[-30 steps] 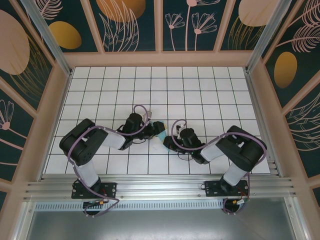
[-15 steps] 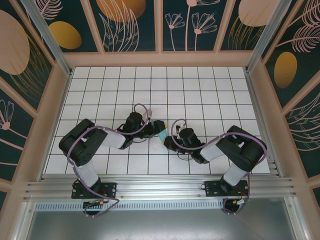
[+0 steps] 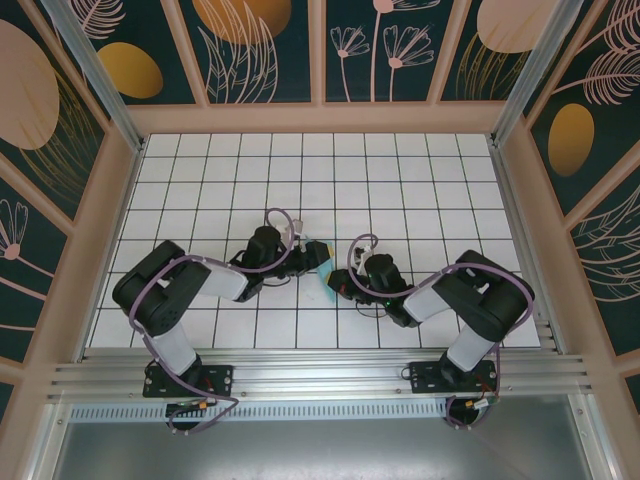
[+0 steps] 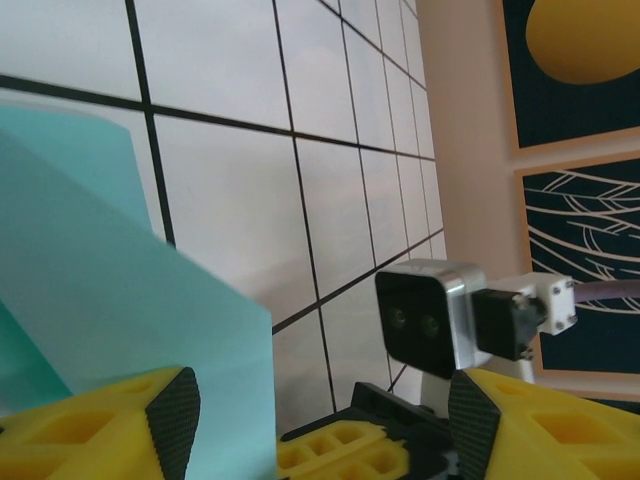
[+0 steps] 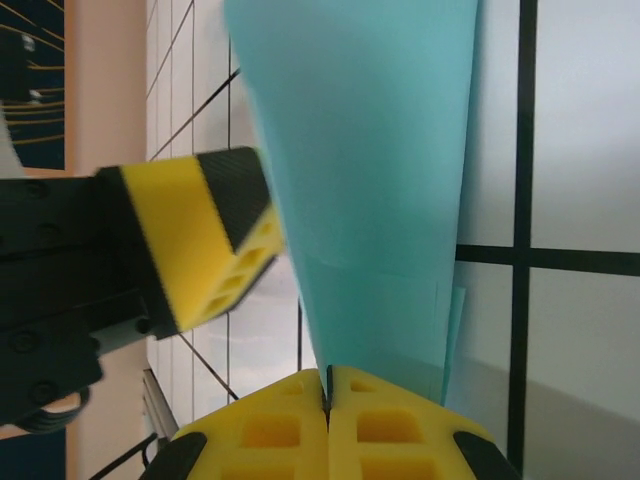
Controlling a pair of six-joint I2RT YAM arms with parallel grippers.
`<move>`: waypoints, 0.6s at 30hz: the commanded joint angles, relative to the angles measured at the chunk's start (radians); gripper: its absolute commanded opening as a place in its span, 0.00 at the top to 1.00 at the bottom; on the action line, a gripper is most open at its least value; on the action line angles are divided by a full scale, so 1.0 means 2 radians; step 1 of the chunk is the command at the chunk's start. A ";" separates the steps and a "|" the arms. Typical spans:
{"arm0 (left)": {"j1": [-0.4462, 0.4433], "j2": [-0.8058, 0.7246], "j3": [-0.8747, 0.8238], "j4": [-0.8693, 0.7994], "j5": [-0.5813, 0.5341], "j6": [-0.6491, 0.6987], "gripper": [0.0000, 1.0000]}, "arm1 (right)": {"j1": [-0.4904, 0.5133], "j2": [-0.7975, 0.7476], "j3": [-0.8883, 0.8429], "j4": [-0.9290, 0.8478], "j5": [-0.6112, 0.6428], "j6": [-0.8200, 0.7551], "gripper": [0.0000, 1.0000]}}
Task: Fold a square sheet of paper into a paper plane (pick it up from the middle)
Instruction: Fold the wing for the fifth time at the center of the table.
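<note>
Where its yellow fingers meet at the bottom of the right wrist view, the right pincer (image 5: 327, 388) is pressed together on the narrow end of a folded piece of thin light cyan paper (image 5: 370, 150). The paper's long axis runs straight out from those tips, and it widens away from them until the frame cuts it off. A faint crease crosses it just ahead of the fingers. The left pincer (image 4: 322, 405) is spread, and the paper's straight edge lies between its pads, nearer the left one. One of its black-padded yellow fingers (image 5: 215, 235) stands just left of the right pincer, beside the paper; touching or apart I cannot tell. From above, the arms hide all but a cyan sliver between the two pincers, over the white gridded table (image 3: 400, 180)
</note>
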 commanded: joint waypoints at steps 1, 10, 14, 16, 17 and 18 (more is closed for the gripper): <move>-0.002 0.013 0.004 0.038 0.022 0.000 0.30 | -0.005 0.014 -0.007 0.027 -0.013 0.017 1.00; -0.002 0.030 0.008 0.046 0.028 -0.002 0.29 | -0.006 0.030 -0.005 0.012 -0.008 0.020 1.00; -0.001 0.042 0.012 0.045 0.026 0.000 0.29 | -0.005 0.033 -0.006 0.013 -0.009 0.026 1.00; -0.001 0.050 0.015 0.046 0.028 0.000 0.29 | -0.005 0.033 -0.005 0.007 -0.006 0.030 1.00; -0.002 0.054 0.016 0.047 0.028 -0.001 0.29 | -0.006 0.032 -0.006 0.004 -0.003 0.030 1.00; -0.002 0.057 0.018 0.047 0.028 0.000 0.29 | -0.006 0.033 -0.007 0.004 -0.002 0.030 1.00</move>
